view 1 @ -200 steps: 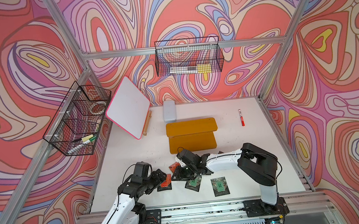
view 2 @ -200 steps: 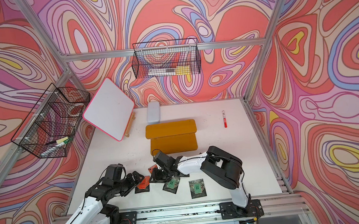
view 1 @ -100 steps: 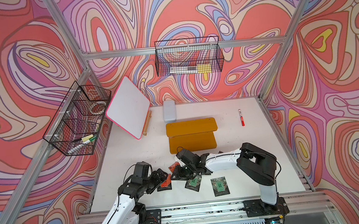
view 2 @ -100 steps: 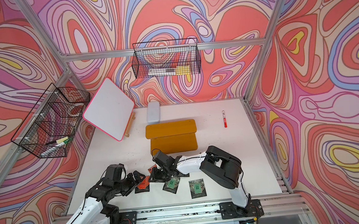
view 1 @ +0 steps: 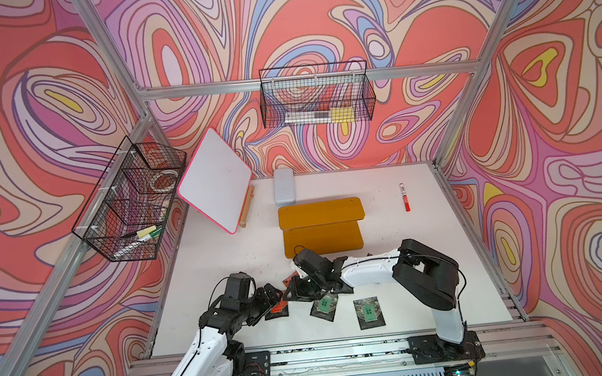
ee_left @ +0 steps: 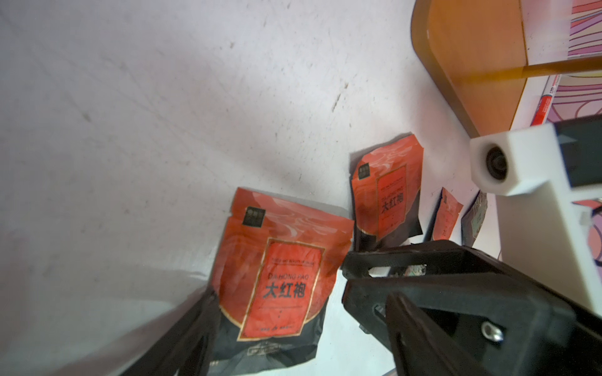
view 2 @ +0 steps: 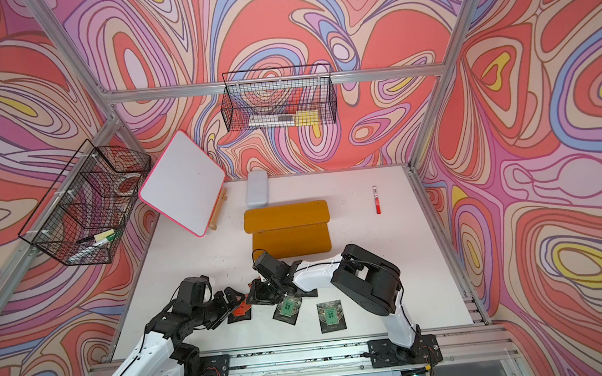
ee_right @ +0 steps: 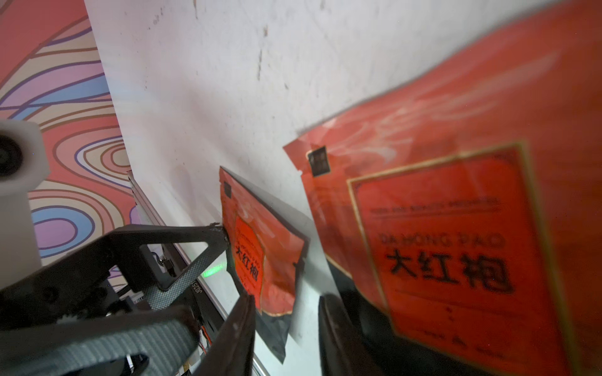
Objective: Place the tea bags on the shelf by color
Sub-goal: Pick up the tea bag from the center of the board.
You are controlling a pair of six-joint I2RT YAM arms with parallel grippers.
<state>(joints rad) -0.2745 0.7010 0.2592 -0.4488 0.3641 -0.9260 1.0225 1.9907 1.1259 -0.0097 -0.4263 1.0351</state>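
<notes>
An orange-red tea bag lies flat on the white table between the spread fingers of my left gripper, which is open; in a top view this tea bag sits at the fingertips. My right gripper is close by, jaws apart with bare table between them. A second orange-red tea bag leans tilted against the outside of one of its fingers. A third orange-red one shows edge-on. Two green tea bags lie flat nearer the front. The mustard shelf stands behind, both tiers bare.
A red marker lies at the back right. A white pink-edged board leans at the back left beside a grey case. Wire baskets hang on the back wall and left wall. The two grippers are nearly touching.
</notes>
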